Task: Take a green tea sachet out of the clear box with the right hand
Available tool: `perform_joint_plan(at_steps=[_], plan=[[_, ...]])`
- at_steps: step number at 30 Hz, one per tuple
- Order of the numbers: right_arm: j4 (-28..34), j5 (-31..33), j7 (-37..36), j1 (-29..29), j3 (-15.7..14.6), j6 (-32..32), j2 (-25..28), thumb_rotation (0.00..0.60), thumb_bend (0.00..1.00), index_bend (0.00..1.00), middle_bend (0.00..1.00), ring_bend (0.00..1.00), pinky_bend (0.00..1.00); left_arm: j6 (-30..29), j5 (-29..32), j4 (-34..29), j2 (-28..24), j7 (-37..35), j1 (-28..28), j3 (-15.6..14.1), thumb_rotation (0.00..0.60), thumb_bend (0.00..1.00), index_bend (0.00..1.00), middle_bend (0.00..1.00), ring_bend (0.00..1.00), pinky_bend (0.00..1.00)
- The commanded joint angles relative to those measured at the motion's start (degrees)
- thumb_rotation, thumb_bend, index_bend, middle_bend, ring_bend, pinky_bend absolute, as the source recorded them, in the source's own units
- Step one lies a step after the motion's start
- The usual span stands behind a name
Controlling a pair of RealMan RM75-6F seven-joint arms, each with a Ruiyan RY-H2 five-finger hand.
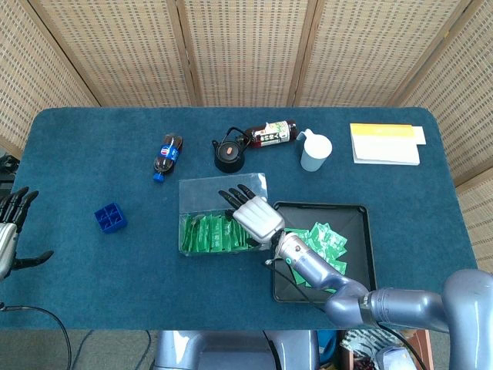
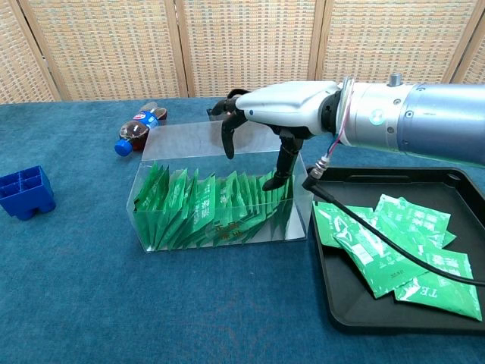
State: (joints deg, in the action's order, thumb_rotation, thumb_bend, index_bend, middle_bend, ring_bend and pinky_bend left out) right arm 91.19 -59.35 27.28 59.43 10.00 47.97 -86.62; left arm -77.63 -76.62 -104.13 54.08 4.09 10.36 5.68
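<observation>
green tea sachets (image 2: 220,205) upright in clear box (image 2: 182,235), table centre | right hand (image 2: 265,114) over box's right end, fingers apart, thumb down among sachets, nothing held | none lifted; grasp and removal remain | black tray (image 2: 455,182) right

the green foil sachet (image 2: 438,290) at the front of the black tray (image 2: 394,324) read "te"; print on the other sachets and both bottles was too small to read.
</observation>
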Motion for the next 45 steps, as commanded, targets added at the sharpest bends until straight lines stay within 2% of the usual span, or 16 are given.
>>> perform_joint_plan(at_steps=[1,18,37,45], plan=[[0.35,0.89,0.91,0.31,-0.39,-0.42,0.24,0.600,0.33,0.40,0.00,0.00,0.00,0.01,0.03,-0.01,0.00,0.02,0.02,0.01,0.600,0.11,0.00,0.00,0.00,0.00],[2.46,7.52,6.22,2.90,-1.87,-1.94,2.31,0.600,0.33,0.42,0.00,0.00,0.00,0.07,0.11,-0.03,-0.18,-0.16,0.09,-0.08,0.600,0.11,0.00,0.00,0.00,0.00],[3.84,10.81,8.80,4.83,-3.52,-1.89,3.46,0.600,0.33,0.42,0.00,0.00,0.00,-0.03,0.04,0.03,-0.24,-0.35,0.03,-0.21,0.600,0.11,0.00,0.00,0.00,0.00],[5.05,11.77,9.37,6.03,-2.89,-1.37,4.72,0.600,0.33,0.42,0.00,0.00,0.00,0.42,0.26,0.19,-0.16,-0.31,0.27,-0.19,0.600,0.11,0.00,0.00,0.00,0.00]])
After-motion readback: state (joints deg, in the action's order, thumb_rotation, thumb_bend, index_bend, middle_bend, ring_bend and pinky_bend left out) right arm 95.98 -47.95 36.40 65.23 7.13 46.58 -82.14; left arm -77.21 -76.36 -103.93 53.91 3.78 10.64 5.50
